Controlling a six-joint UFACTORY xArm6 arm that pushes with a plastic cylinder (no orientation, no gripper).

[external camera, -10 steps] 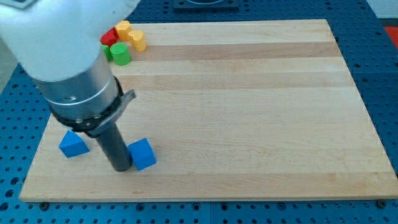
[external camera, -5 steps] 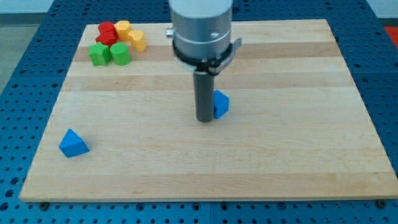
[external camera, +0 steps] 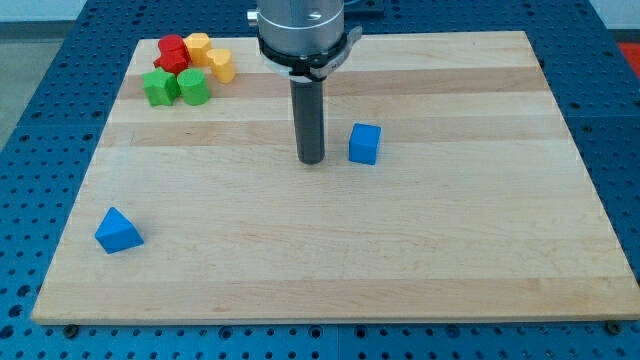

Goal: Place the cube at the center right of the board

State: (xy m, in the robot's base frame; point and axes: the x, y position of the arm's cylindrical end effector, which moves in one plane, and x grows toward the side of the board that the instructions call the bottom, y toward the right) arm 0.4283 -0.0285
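Note:
A blue cube (external camera: 365,144) sits on the wooden board (external camera: 330,260) a little right of the board's middle. My tip (external camera: 312,160) rests on the board to the cube's left, apart from it by a small gap. The dark rod rises from the tip to the arm's grey body at the view's top.
A blue triangular block (external camera: 118,231) lies near the board's lower left. At the upper left corner a cluster holds two red blocks (external camera: 173,52), two yellow blocks (external camera: 211,57), a green star-like block (external camera: 158,87) and a green cylinder (external camera: 194,87).
The blue cube has been pushed from the lower left to right of the board's middle. My tip has since drawn back to the left, away from the cube.

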